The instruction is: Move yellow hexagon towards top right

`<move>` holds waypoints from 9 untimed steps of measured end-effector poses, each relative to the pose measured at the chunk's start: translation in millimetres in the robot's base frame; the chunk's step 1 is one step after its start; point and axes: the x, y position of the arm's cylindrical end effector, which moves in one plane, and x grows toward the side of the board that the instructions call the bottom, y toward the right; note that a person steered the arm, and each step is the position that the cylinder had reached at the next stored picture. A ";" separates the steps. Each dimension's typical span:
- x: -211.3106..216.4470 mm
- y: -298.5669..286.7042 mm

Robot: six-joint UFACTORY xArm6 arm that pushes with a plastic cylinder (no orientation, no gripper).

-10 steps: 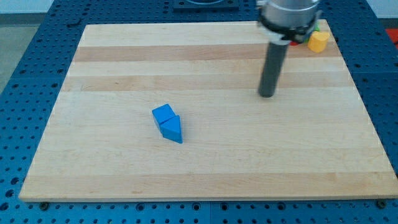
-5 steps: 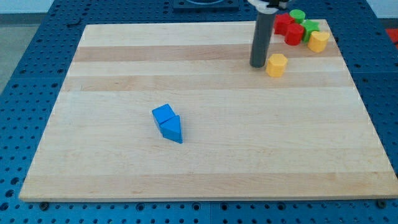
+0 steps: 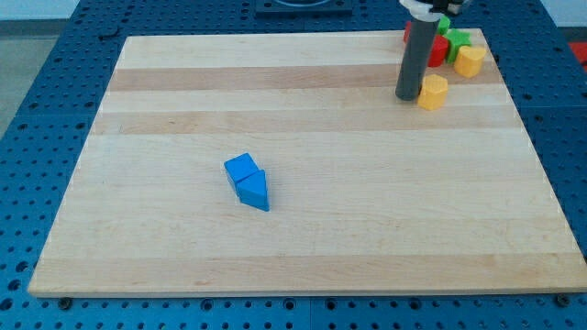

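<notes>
- Yellow hexagon (image 3: 433, 92) sits on the pale wooden bench (image 3: 303, 229), toward its top right but short of the corner itself.
- Dark rod's lower end, my tip (image 3: 406, 97), stands just to the left of the yellow hexagon, touching it or very nearly so.
- No pincer is fitted to this arm, so there is no open or closed state to tell.
- Above and right of the yellow hexagon crowd a red block (image 3: 438, 49), a green block (image 3: 456, 41) and a second yellow block (image 3: 470, 60), partly hidden behind the rod.
- Far to the lower left of the yellow hexagon lie a blue cube (image 3: 241, 169) and a blue triangular block (image 3: 254, 191), touching each other.
- Judged from this layout, most of the journey is done; a short push up and rightward remains, with the cluster in the way.
</notes>
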 end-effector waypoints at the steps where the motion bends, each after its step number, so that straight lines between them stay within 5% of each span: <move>1: 18.3 0.0; 9: -26.0 47.9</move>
